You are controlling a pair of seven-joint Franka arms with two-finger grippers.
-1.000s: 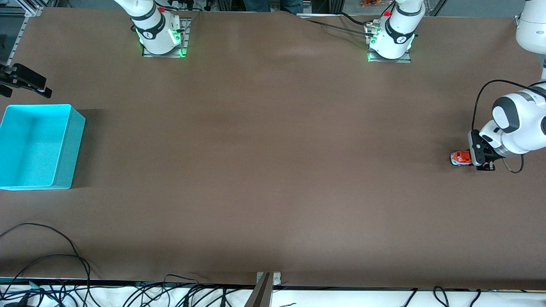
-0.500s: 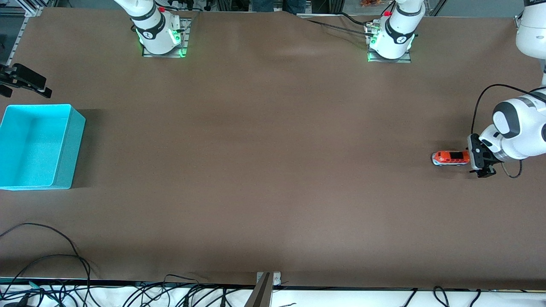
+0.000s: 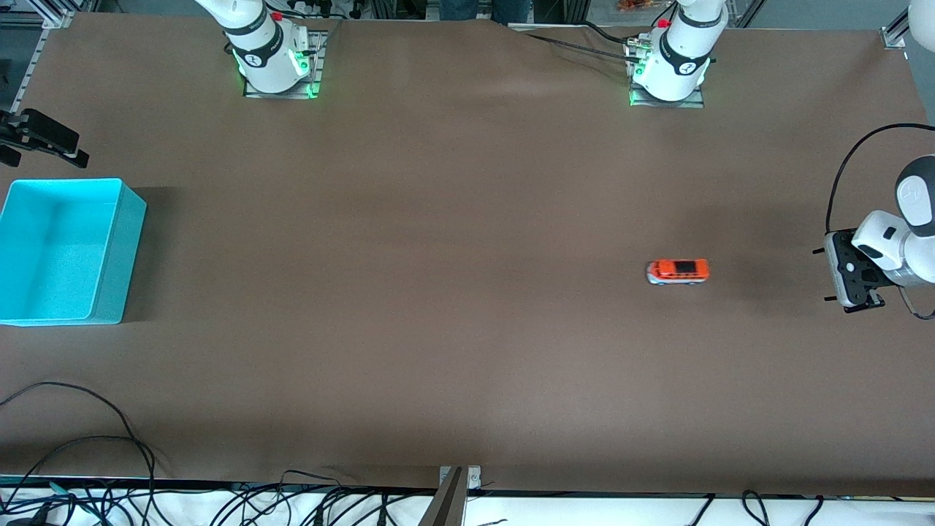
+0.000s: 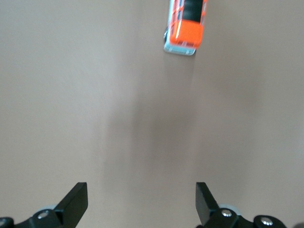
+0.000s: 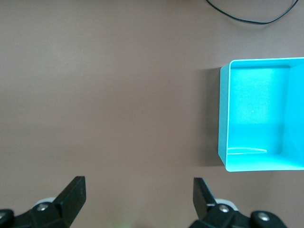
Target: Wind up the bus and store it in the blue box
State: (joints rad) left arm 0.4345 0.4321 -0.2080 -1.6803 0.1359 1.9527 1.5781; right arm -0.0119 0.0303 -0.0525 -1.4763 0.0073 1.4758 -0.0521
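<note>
The orange bus stands free on the brown table, toward the left arm's end. It also shows in the left wrist view, well clear of the fingertips. My left gripper is open and empty, over the table near that end, with bare table between it and the bus. The blue box stands empty at the right arm's end and shows in the right wrist view. My right gripper is open and empty, above bare table beside the box. It shows in the front view.
My right gripper hangs above the table, farther from the front camera than the box. Loose cables lie along the near edge. Both arm bases stand at the table's farthest edge.
The left gripper let go of the bus and drew back toward its end of the table. The bus rolled away from it toward the right arm's end.
</note>
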